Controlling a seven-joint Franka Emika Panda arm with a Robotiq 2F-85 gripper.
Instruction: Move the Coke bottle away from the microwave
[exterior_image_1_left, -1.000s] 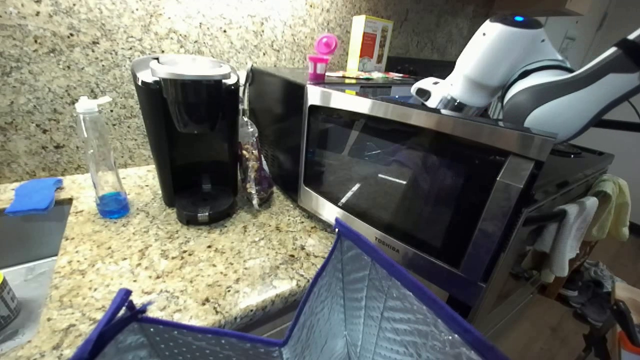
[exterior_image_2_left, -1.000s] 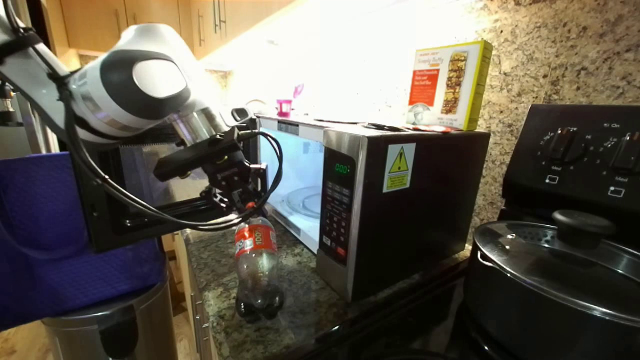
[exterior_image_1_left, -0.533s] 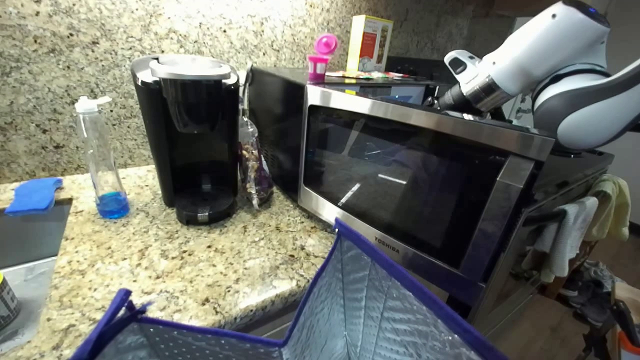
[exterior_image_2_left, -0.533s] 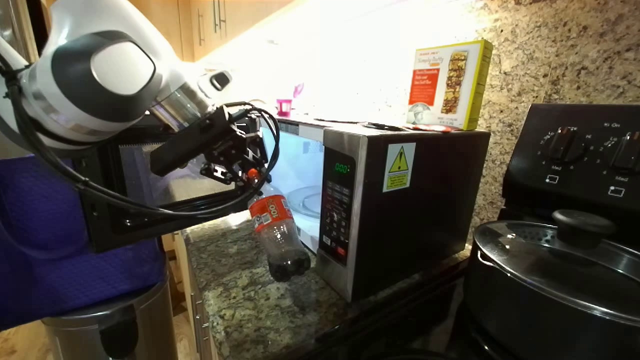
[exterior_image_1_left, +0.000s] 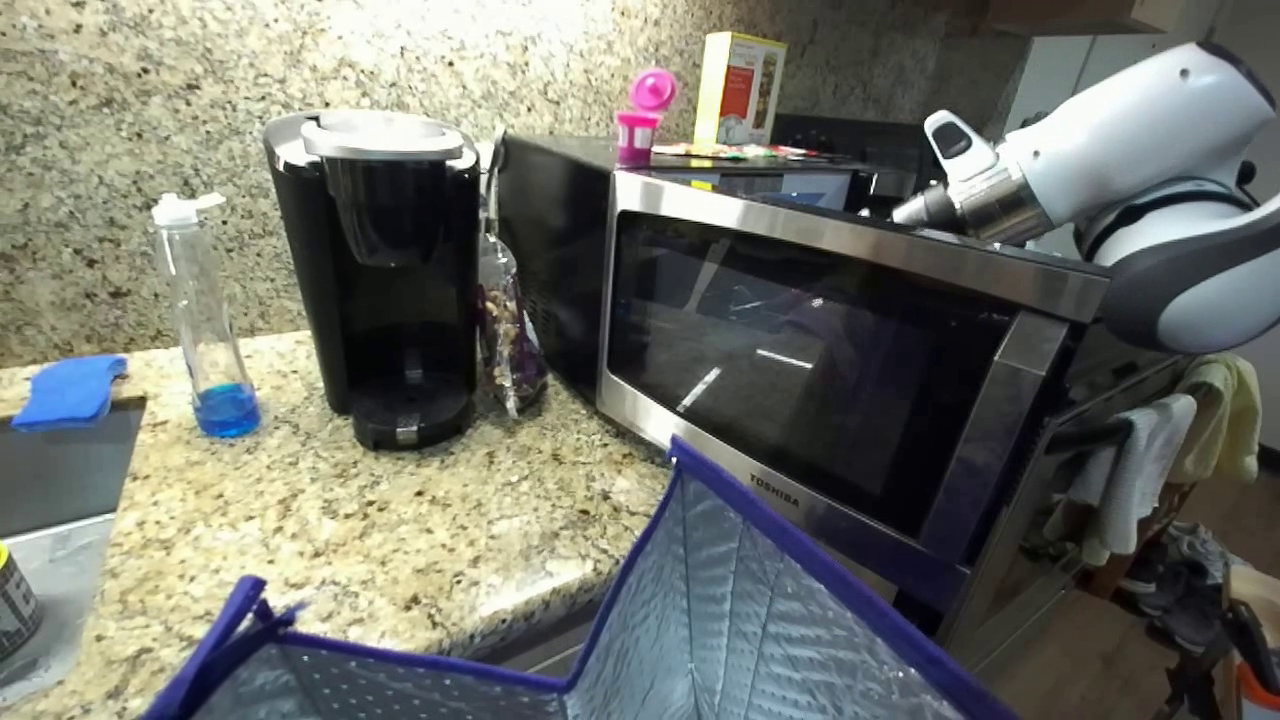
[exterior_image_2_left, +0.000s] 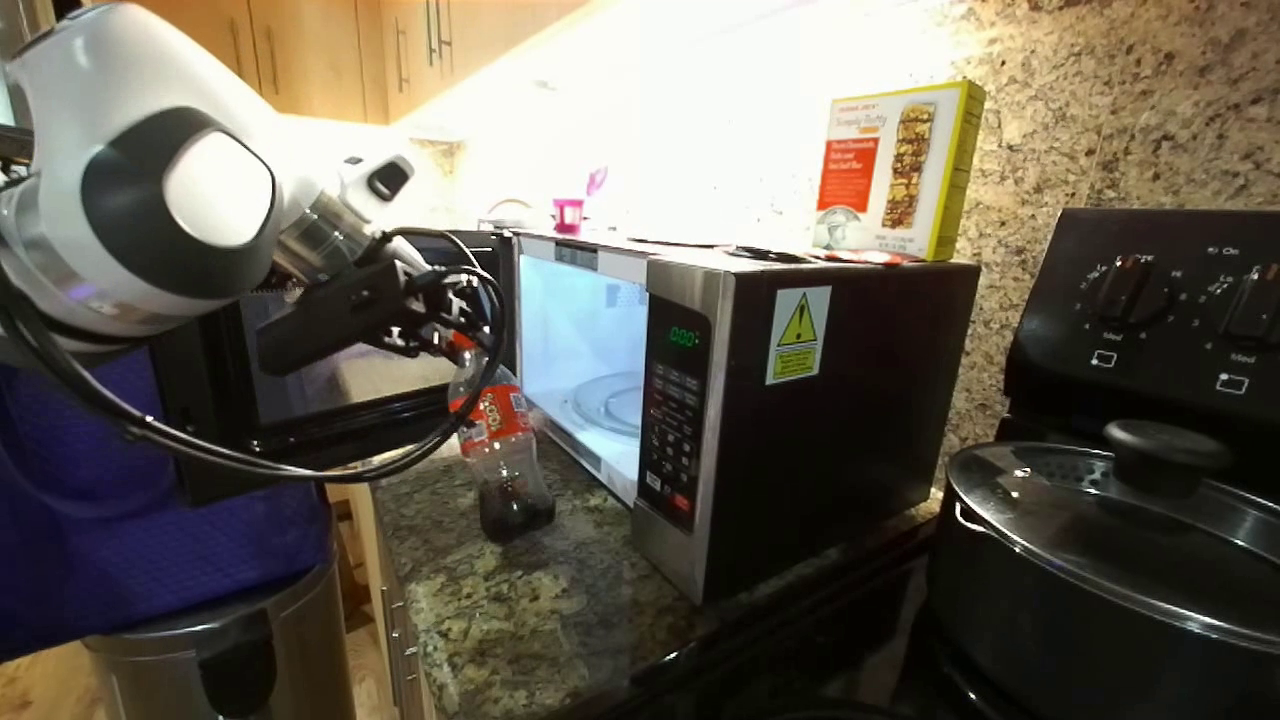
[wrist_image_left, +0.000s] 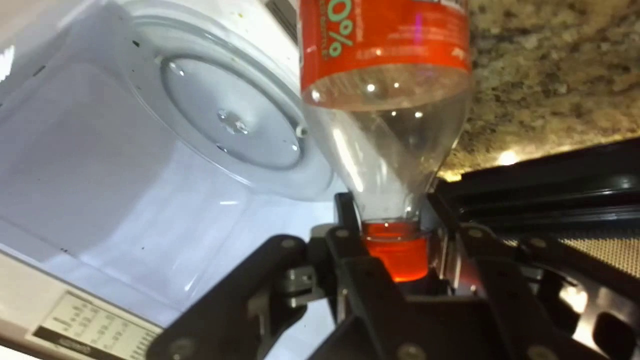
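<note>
Fingers (wrist_image_left: 346, 220) grip the Coke bottle (exterior_image_2_left: 500, 430) by its neck, the red cap (wrist_image_left: 400, 257) between them. Over the last half second we saw the bottle shift left in an exterior view, its base drawing away from the near front corner of the microwave (exterior_image_2_left: 790, 440); it tilts, top leaning left. Whether that base clears the counter (exterior_image_2_left: 560, 625) we cannot tell. The bottle is now before the lit cavity (exterior_image_2_left: 580, 320), left of the control panel (exterior_image_2_left: 672, 410), with the open door (exterior_image_1_left: 800, 350) farther left. We judge the move well begun but unfinished: the gap is growing, and we would carry the bottle farther out, mindful of the door.
</note>
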